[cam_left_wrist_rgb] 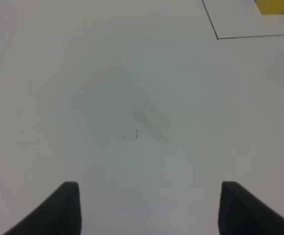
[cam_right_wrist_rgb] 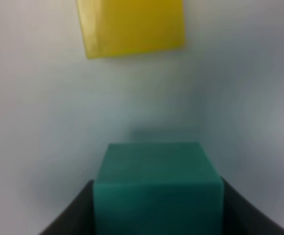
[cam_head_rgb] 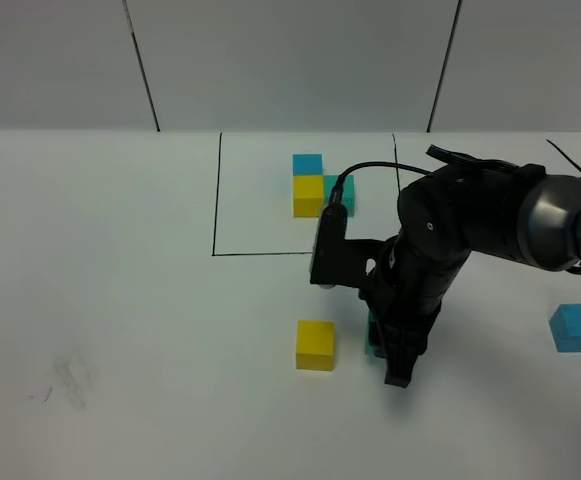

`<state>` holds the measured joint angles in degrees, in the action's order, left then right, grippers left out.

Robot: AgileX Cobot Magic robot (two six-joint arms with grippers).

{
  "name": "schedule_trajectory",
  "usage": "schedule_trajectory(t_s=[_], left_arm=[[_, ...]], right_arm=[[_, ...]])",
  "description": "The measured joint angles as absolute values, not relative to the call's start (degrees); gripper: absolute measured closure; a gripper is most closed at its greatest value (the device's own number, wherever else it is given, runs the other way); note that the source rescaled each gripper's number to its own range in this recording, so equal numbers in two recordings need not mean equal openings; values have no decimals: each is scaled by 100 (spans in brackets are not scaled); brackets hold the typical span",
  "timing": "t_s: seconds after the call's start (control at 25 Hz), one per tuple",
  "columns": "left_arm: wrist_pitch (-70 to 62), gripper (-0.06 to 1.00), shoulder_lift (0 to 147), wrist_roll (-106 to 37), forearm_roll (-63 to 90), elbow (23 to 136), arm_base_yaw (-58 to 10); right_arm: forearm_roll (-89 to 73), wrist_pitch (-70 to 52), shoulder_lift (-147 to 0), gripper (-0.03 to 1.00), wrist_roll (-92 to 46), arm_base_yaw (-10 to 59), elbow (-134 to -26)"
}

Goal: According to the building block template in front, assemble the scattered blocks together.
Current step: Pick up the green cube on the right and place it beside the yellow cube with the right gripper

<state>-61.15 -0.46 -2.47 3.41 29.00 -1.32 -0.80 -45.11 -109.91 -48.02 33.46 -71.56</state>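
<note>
Right gripper (cam_right_wrist_rgb: pixel 156 196) clamps the green cube (cam_right_wrist_rgb: pixel 156 164) by its flat sides (light, stiff, I'd judge) near the front edge; left gripper (cam_left_wrist_rgb: pixel 150 188) gapes.

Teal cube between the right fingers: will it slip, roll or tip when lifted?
Probably rigid: the teal-green cube shows flat, square faces, so the right gripper should get even contact. Rolling is unlikely with those flat sides. Its matte surface suggests decent grip, not slippery.
</note>
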Motion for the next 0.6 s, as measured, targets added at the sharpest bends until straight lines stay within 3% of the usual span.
schedule_trajectory(t_s=[0.6], left_arm=[[-6115, 57, -46, -247, 341, 2900, -127]], right_arm=[[-86, -4540, -11373, 96, -5004, 3577, -7492]])
